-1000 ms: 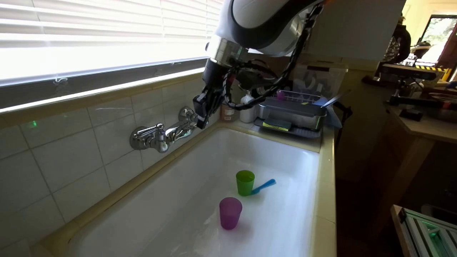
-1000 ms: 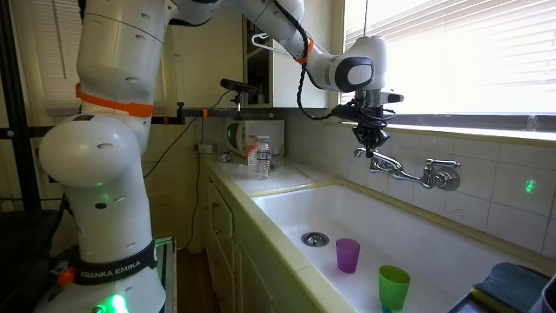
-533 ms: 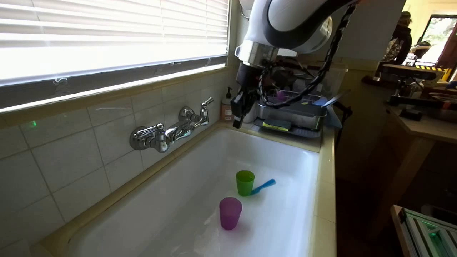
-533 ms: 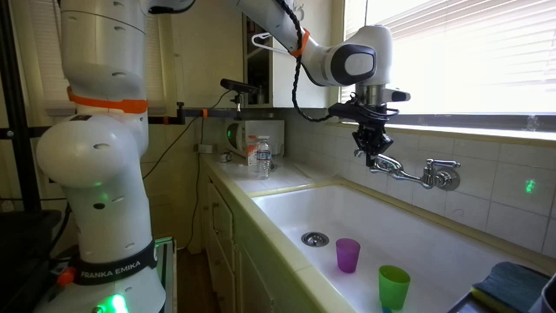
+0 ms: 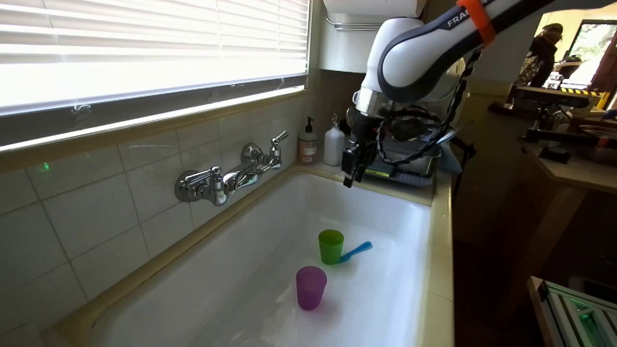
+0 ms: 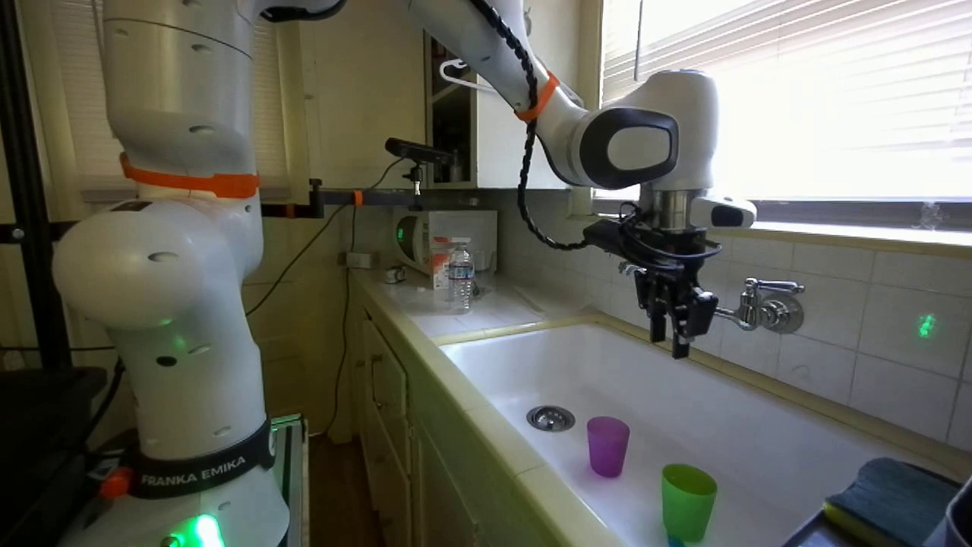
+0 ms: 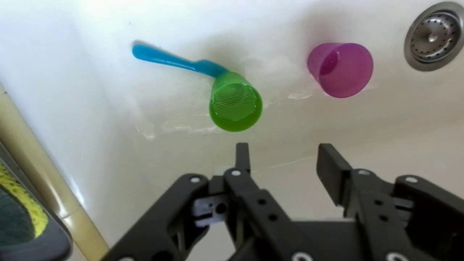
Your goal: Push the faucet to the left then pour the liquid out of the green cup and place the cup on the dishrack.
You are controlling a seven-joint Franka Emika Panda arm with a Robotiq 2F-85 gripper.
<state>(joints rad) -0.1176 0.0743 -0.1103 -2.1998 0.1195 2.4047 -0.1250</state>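
Can see small bright green plastic cup (image 7: 236,103) standing upright in white sink (image 5: 221,279), touching blue plastic utensil (image 7: 181,64). Near green cup, see upright purple plastic cup (image 7: 342,70). Higher than green cup and apart from it, see black gripper (image 7: 283,156) with fingers (image 7: 243,156) parted. Well apart from green cup, see shiny chrome faucet (image 5: 241,179) on pale tiled wall (image 5: 87,212), and grey dishrack (image 5: 425,166), partly hidden.
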